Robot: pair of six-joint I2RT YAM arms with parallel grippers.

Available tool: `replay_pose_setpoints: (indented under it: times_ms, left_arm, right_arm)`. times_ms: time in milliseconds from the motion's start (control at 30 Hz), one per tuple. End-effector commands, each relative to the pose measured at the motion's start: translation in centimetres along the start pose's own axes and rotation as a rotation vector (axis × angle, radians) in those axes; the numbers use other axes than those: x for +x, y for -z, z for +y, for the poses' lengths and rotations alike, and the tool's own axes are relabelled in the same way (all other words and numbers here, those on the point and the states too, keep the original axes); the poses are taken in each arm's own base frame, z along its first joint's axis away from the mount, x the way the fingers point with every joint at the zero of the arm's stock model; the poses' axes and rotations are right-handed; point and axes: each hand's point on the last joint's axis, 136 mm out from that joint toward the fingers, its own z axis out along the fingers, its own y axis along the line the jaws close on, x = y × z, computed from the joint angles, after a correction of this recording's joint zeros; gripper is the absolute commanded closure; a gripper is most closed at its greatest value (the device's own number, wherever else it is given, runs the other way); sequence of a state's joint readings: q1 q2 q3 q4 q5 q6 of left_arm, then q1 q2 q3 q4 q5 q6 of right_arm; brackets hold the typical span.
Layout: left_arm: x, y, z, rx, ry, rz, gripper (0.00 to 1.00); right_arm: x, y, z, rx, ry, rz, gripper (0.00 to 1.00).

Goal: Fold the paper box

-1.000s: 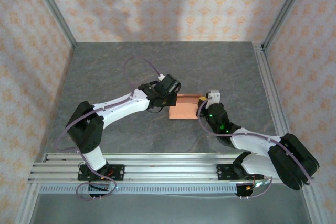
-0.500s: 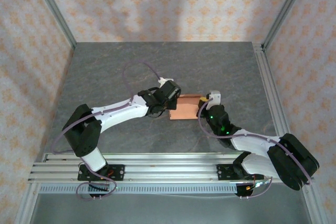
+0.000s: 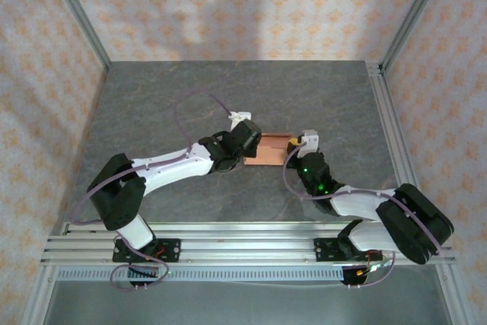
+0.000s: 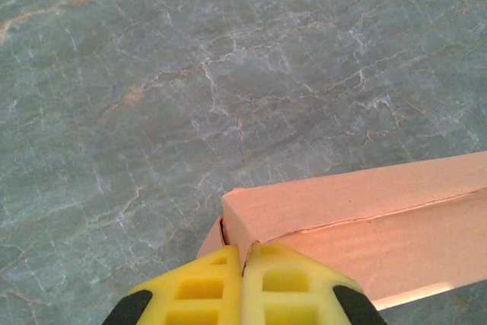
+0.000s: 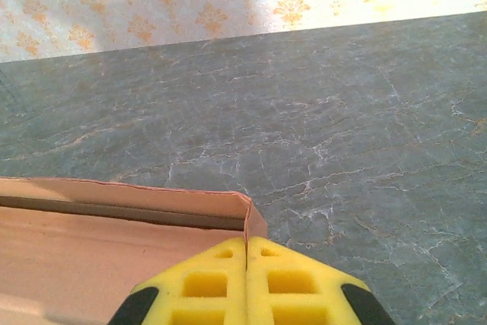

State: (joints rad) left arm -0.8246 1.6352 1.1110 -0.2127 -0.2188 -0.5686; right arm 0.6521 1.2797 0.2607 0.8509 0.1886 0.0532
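Observation:
The paper box [image 3: 271,149] is a salmon-pink card shape, partly folded, held between both arms over the middle of the grey table. My left gripper [image 3: 249,144] is at its left end; in the left wrist view the yellow pads [image 4: 243,253] are shut on the thin edge of the paper box [image 4: 358,203] at its corner. My right gripper [image 3: 298,148] is at the right end; its pads [image 5: 246,245] are shut on the upright side wall of the paper box [image 5: 114,241], whose open inside shows to the left.
The grey marbled table [image 3: 190,104] lies all around the box. Patterned walls [image 3: 228,5] and metal frame posts [image 3: 380,89] close in the back and sides. An aluminium rail [image 3: 243,245] carries the arm bases at the near edge.
The left arm has swung its wrist at the box's left end. The box has tipped and looks narrower from above. The right arm has barely shifted.

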Motion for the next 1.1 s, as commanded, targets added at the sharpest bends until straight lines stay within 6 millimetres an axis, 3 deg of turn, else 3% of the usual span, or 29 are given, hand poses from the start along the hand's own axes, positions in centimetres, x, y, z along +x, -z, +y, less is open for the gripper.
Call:
replay_pose_setpoints:
  times_ms: [0, 267, 467, 767, 900, 1067]
  left_arm:
    - [-2.0, 1.0, -2.0, 0.076, 0.023, -0.099, 1.00]
    - [1.4, -0.7, -1.0, 0.036, 0.015, -0.070, 1.00]
    - [1.9, -0.7, -0.5, 0.007, 0.005, -0.086, 1.00]
    - [3.4, -1.0, -0.2, -0.048, -0.073, -0.089, 1.00]
    - [3.7, -1.5, -0.1, -0.065, -0.075, -0.079, 1.00]
    - [3.8, -1.6, -0.4, -0.068, -0.087, -0.077, 1.00]
  right_arm:
    - [-0.3, -0.2, 1.7, -0.068, -0.006, -0.023, 1.00]
    - [1.5, -0.3, 1.3, -0.067, -0.025, 0.010, 1.00]
    - [1.0, 0.0, 1.3, -0.069, -0.026, 0.004, 0.96]
    - [-1.1, 1.4, 0.4, -0.034, -0.087, -0.045, 0.59]
    - [-2.4, 2.7, 0.3, -0.043, -0.107, -0.068, 0.36]
    - [-4.2, 4.1, -0.3, -0.015, -0.112, -0.073, 0.20]
